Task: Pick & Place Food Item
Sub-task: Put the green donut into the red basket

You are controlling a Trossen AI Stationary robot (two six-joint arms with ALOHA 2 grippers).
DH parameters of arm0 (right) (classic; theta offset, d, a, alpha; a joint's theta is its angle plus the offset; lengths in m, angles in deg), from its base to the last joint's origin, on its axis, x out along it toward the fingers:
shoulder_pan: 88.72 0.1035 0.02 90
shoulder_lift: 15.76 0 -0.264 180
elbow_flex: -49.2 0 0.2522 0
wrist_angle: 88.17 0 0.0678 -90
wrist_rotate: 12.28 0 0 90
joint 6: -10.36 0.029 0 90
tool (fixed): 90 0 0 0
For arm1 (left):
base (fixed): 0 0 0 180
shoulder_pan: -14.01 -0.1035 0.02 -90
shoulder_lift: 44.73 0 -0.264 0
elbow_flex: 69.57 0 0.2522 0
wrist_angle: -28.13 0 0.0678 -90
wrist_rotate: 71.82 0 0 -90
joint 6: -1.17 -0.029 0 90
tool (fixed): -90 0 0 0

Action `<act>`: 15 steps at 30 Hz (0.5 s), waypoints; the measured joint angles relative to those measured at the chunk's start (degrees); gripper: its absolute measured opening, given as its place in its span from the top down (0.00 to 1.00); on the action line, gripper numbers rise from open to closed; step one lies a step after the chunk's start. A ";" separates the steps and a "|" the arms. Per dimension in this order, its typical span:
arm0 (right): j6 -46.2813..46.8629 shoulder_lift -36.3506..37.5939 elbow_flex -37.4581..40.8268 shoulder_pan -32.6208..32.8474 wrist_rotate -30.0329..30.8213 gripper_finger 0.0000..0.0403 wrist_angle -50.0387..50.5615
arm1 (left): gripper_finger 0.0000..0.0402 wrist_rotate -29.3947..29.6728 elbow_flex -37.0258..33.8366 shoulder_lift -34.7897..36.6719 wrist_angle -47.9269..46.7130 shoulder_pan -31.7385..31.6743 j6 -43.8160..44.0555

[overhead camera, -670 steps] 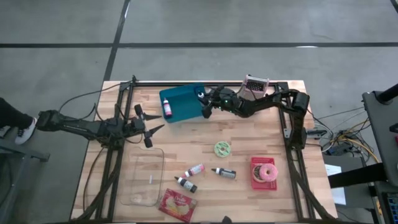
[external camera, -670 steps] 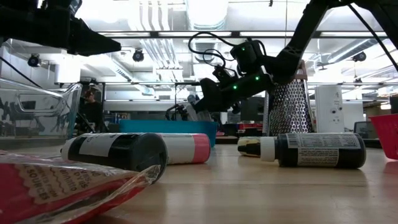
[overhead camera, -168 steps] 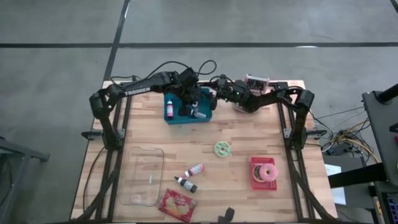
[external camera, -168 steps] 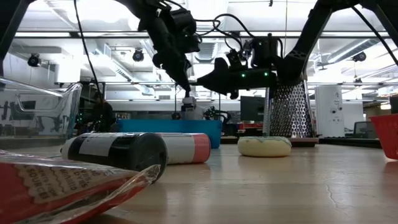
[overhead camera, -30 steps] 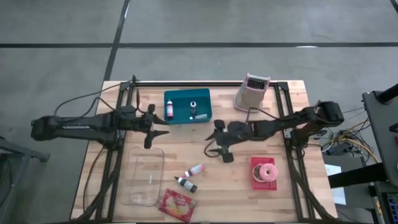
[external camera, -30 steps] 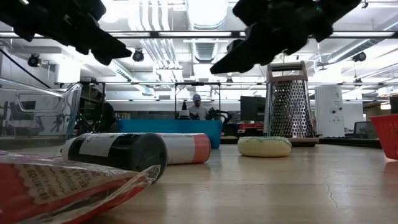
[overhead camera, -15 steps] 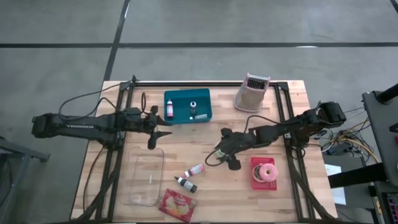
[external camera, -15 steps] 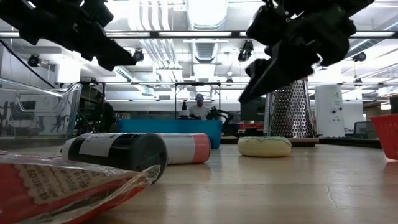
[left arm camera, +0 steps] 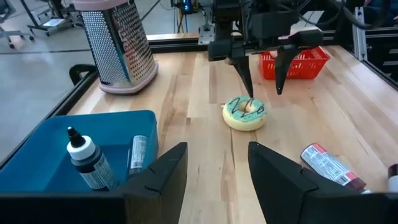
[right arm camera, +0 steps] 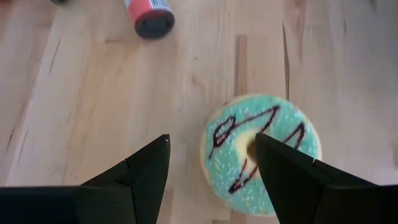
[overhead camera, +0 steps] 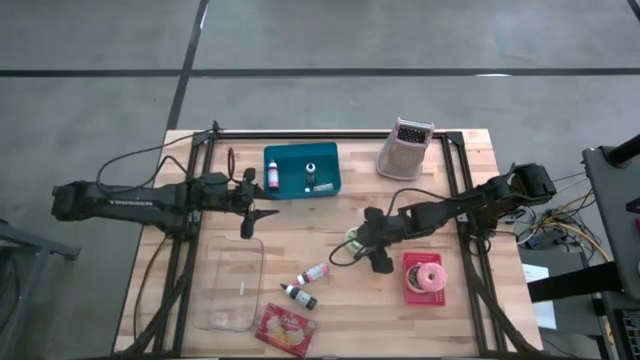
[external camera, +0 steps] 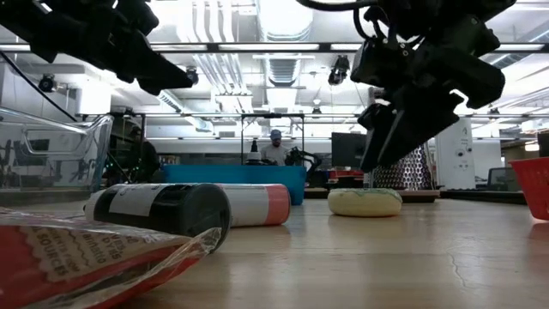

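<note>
The green donut (overhead camera: 355,238) lies on the table mid-right, directly under the right gripper (left arm camera: 263,85), whose 2 fingers are spread apart w/ nothing held; donut sits slightly off-centre toward 1 finger. Left gripper (overhead camera: 252,212), also spread, waits much farther away near the blue bin (overhead camera: 326,187).

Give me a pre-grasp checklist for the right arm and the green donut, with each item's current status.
1. Right end effector open: ok.
2. Over the green donut: not ok; the donut sits under one finger, not centred in the gap.
3. Donut free of neighbours: ok; the nearest bottle lies apart.
4. Donut flat on the table: ok.
5. Left end effector out of the way: ok; it hangs near the blue bin.
6. Height above donut: a few cm.
</note>
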State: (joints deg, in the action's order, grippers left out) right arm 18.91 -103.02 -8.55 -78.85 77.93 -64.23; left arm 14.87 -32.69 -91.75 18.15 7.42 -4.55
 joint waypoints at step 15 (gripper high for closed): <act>0.46 -4.09 -0.89 0.02 -0.20 0.43 0.46 | 0.57 0.42 0.00 0.14 2.29 0.00 -0.02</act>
State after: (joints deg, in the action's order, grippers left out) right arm 19.38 -107.11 -9.43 -78.83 77.73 -63.78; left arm 15.28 -32.69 -91.61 20.43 7.42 -4.57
